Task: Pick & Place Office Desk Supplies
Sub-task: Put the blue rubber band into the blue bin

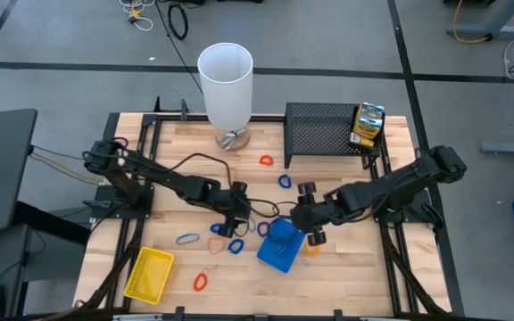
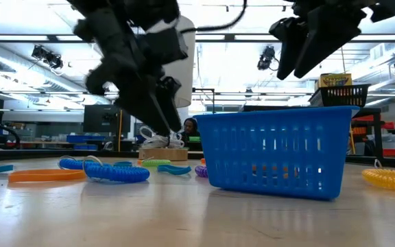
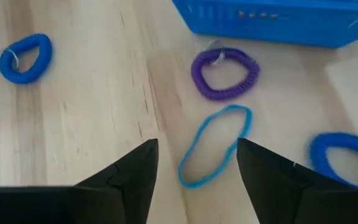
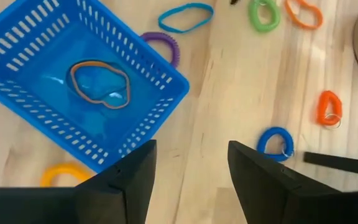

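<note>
My left gripper [image 3: 196,146] is open, slanting down just above the wood, with a thin light-blue rubber band [image 3: 213,146] lying flat between and ahead of its fingertips, untouched. A purple loop [image 3: 224,73] lies beyond it, near the blue tray [image 1: 281,245]. My right gripper [image 4: 191,146] is open above the tray's right side and holds nothing. An orange-brown band [image 4: 99,84] lies on the tray's floor. More loops lie flat on the table: blue [image 4: 275,143], orange [image 4: 329,107], green [image 4: 264,14], yellow [image 4: 64,174].
A yellow tray [image 1: 148,272] sits at the near left. The tall white cylinder [image 1: 226,85] stands at the far edge. To its right the black mesh rack [image 1: 324,134] has a green-yellow box [image 1: 368,125] at its right end. Loops are scattered over the table's middle.
</note>
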Action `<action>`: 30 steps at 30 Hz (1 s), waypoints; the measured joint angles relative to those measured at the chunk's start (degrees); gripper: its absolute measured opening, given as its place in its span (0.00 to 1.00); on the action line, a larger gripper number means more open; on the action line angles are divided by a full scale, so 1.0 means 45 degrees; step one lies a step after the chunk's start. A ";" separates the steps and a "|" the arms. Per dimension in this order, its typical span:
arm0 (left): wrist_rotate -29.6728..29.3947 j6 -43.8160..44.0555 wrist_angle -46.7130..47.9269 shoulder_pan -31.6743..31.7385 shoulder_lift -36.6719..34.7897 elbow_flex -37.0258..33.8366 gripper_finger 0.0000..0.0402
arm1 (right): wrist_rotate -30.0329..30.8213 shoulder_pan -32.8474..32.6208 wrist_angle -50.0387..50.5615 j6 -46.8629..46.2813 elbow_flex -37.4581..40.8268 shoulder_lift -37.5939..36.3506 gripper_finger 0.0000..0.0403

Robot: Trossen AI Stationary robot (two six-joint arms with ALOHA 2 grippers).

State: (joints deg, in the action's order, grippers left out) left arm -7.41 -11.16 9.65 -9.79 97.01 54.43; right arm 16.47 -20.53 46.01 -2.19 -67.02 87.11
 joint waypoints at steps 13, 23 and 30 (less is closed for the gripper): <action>0.1040 -0.0724 -0.0074 0.0824 0.1945 0.0473 0.51 | 0.0121 -0.0476 -0.0090 -0.0457 0.0000 0.0005 0.51; 0.1100 -0.1001 -0.0245 0.0851 0.2105 0.0481 0.31 | 0.0124 -0.0487 -0.0387 -0.0462 0.0000 0.0010 0.51; 0.1112 -0.0907 -0.0356 0.0836 0.2190 0.0481 0.02 | 0.0126 -0.0487 -0.0435 -0.0462 0.0000 0.0010 0.51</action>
State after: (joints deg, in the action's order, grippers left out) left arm -2.41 -15.24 8.05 -6.02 106.86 56.60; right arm 17.04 -22.72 44.05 -4.27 -67.02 87.15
